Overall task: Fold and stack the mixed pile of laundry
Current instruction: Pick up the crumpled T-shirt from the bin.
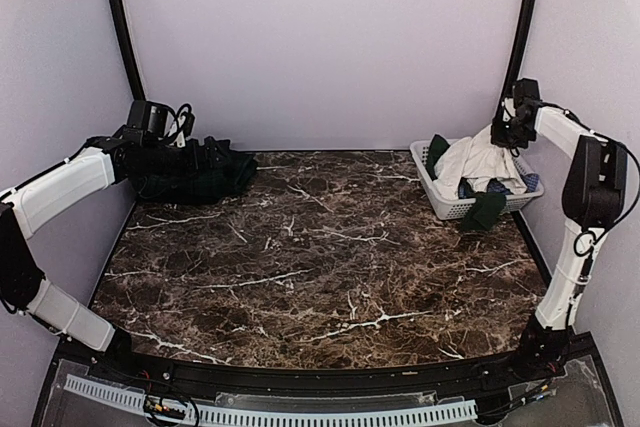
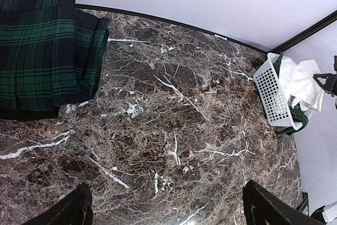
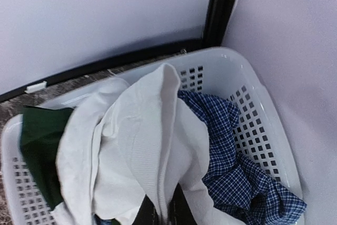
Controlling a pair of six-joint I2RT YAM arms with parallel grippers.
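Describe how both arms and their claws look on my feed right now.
Both look alike: the left arm and the right arm have smooth white tubular shells joined by black joint housings. Thin black cables loop loose near each wrist, and one runs along the right arm's upper link. The left claw and the right claw are plain black. No markings are legible.

plaid garment (image 2: pixel 47 51) dark green/navy, cream garment (image 3: pixel 158 140) off-white with dark green parts, shirt (image 3: pixel 237 162) blue-white small check, basket (image 3: pixel 258 114) white lattice, surface (image 1: pixel 320 257) dark brown marble (white veins).
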